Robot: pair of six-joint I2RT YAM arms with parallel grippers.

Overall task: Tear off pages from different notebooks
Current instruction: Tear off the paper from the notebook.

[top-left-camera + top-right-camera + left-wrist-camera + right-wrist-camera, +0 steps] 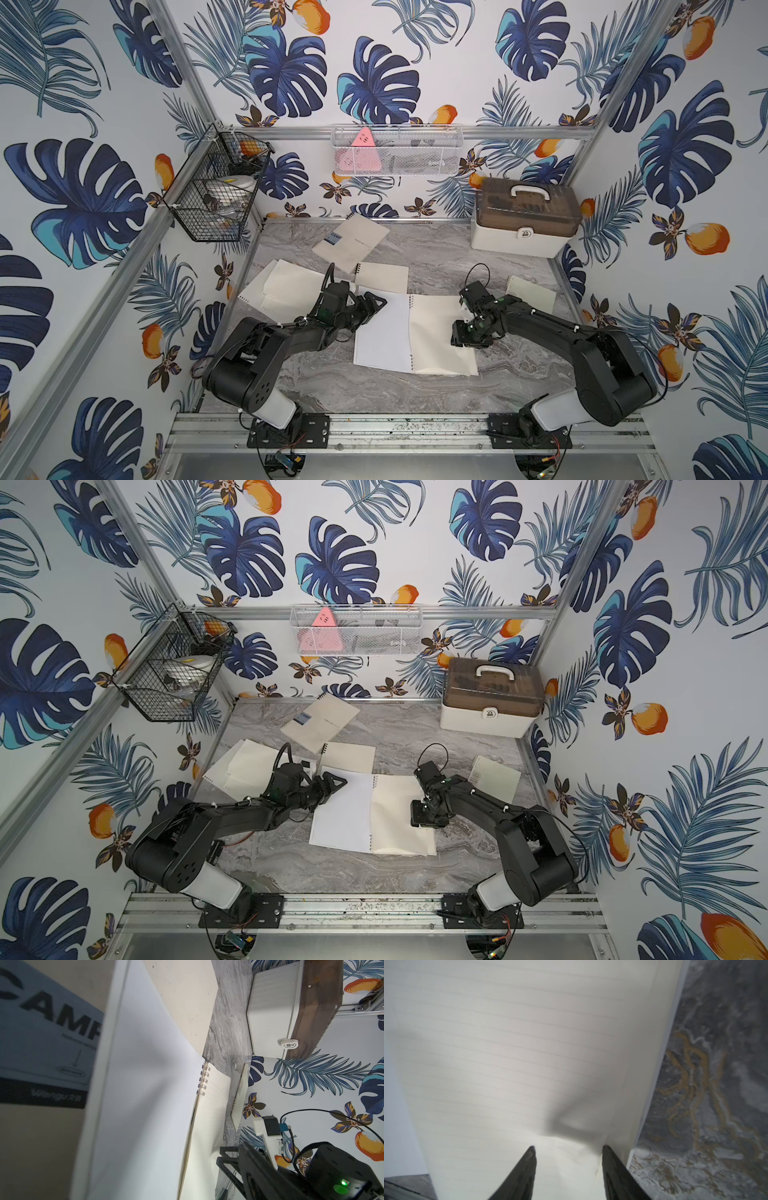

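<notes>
Two tools, right tool spread open on lined page, left tool state unclear, blue "CAMP" label on notebook.

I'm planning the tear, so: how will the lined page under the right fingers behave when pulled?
Probably floppy: the lined page puckers where the right gripper presses its fingers. Likely light, being one thin sheet. It may rip raggedly, since the spiral binding holds one edge.
</notes>
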